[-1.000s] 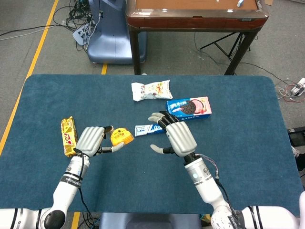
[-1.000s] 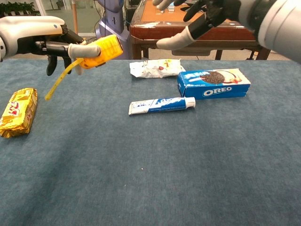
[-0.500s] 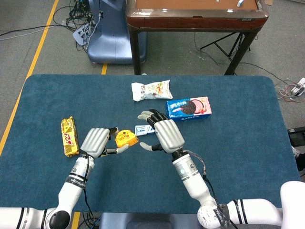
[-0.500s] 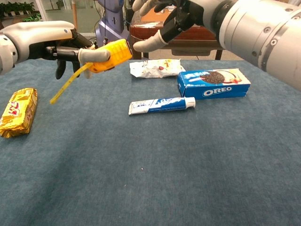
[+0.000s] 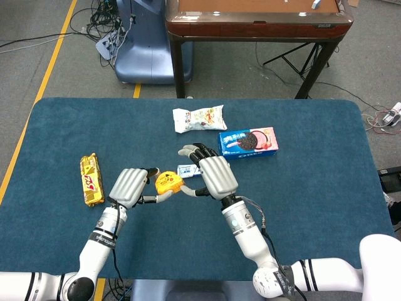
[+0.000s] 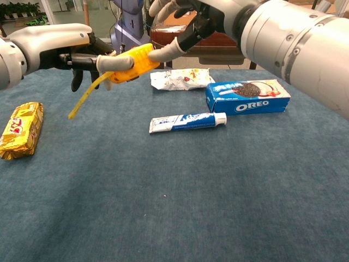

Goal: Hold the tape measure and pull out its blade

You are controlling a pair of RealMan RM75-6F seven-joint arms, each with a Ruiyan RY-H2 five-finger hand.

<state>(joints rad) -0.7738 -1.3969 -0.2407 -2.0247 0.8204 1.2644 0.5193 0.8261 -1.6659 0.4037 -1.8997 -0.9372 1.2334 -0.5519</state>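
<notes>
The yellow tape measure (image 5: pixel 167 182) (image 6: pixel 132 64) is held above the blue table by my left hand (image 5: pixel 131 186) (image 6: pixel 90 57), which grips its case. A short strip of yellow blade (image 6: pixel 86 100) hangs down to the left below the case. My right hand (image 5: pixel 212 174) (image 6: pixel 182 24) is beside the case on its right, fingers spread, with the thumb (image 6: pixel 163 53) touching or nearly touching the case's far end. It holds nothing.
On the table lie a toothpaste tube (image 6: pixel 187 121), a blue Oreo box (image 5: pixel 248 141) (image 6: pixel 248 96), a white snack packet (image 5: pixel 199 118) (image 6: pixel 180 78) and a gold wrapped snack (image 5: pixel 91 179) (image 6: pixel 22 130). A wooden table (image 5: pixel 257 19) stands beyond the far edge.
My right hand has moved left toward the tape measure until its thumb reaches the case. My left hand has carried the case slightly right. The hanging blade strip swung along.
</notes>
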